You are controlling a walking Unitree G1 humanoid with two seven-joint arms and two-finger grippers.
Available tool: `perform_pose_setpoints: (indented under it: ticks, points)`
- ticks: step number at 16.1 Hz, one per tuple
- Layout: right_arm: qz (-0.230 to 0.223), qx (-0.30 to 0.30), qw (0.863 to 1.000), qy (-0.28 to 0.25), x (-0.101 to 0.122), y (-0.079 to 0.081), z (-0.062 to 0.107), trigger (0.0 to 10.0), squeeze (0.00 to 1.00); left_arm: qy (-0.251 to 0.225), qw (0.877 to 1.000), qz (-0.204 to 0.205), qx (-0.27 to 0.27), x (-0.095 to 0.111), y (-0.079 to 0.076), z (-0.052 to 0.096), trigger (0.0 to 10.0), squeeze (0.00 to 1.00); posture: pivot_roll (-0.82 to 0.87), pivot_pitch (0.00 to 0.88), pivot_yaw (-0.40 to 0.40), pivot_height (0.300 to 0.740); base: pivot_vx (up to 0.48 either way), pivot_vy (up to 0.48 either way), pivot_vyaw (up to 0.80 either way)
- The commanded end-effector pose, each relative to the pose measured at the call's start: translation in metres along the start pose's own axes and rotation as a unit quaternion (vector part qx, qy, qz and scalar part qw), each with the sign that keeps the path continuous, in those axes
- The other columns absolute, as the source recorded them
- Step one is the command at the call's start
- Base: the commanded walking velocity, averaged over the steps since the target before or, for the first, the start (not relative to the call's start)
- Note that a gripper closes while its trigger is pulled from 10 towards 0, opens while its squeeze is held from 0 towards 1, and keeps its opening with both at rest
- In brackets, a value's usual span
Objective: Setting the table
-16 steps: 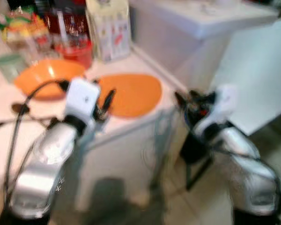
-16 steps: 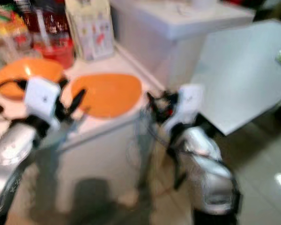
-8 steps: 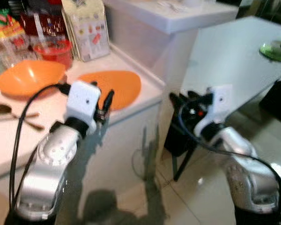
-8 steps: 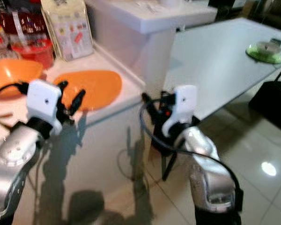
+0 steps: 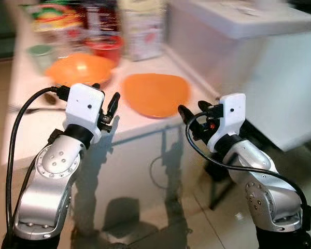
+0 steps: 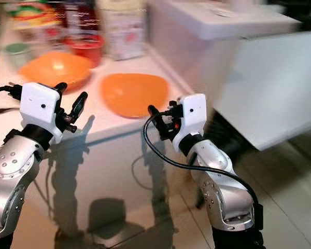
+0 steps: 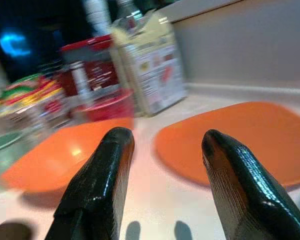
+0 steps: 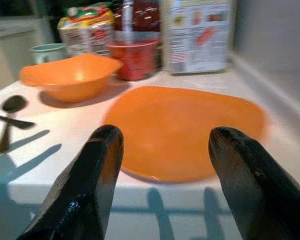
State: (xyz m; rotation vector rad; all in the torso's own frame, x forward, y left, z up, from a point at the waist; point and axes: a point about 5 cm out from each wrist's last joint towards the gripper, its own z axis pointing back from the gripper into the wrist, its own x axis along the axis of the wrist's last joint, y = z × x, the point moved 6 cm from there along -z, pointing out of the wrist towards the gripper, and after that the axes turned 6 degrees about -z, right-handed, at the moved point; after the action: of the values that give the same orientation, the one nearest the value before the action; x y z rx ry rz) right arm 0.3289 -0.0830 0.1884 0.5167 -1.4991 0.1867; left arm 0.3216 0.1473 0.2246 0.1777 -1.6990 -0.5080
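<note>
Left gripper (image 7: 162, 150), right gripper (image 8: 162, 150): fingers spread wide, empty, near flat orange plate (image 5: 155, 93) on white countertop (image 5: 28, 137).

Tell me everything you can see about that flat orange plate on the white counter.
The flat orange plate is a shallow, rounded-square dish with a smooth, matte surface that looks like plastic. It appears empty and lies flat near the front edge of the white counter, beside the orange bowl, without touching it. A red cup and a printed carton stand behind it. Both the left pincer and the right pincer hover open in front of it; neither touches it.
</note>
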Motion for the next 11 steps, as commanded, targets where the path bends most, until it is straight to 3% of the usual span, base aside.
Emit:
perform_pose_setpoints:
  ticks: [1, 3, 6, 7, 11]
  points:
    - [-0.016, -0.016, 1.0, -0.003, 0.001, -0.006, -0.001, 10.0, 0.0, 0.002, 1.0, -0.002, -0.003, 0.0, 0.0, -0.002, 10.0, 0.0, 0.09, 0.0, -0.045, 0.74, 0.33, 0.0, 0.0]
    - [-0.011, -0.031, 0.999, -0.006, 0.003, -0.013, 0.0, 10.0, 0.0, -0.002, 1.0, 0.001, -0.014, 0.002, -0.004, -0.001, 10.0, 0.0, 0.09, 0.0, -0.045, 0.74, 0.161, 0.0, 0.0]
    - [0.012, -0.106, 0.994, 0.002, 0.004, -0.041, 0.004, 10.0, 0.0, -0.027, 0.996, 0.022, -0.086, 0.009, -0.025, 0.009, 10.0, 0.0, 0.09, 0.0, -0.045, 0.74, 0.0, 0.0, 0.0]
    - [0.01, -0.124, 0.992, 0.012, 0.002, -0.05, 0.005, 10.0, 1.0, -0.036, 0.993, 0.029, -0.107, 0.012, -0.03, 0.013, 10.0, 0.0, 0.08, 0.0, -0.044, 0.74, 0.0, 0.0, 0.0]
    - [-0.02, -0.129, 0.991, 0.035, 0.004, -0.063, -0.01, 10.0, 1.0, -0.039, 0.985, 0.051, -0.162, 0.015, -0.041, 0.02, 10.0, 0.0, 0.08, 0.0, -0.044, 0.74, 0.0, 0.0, 0.0]
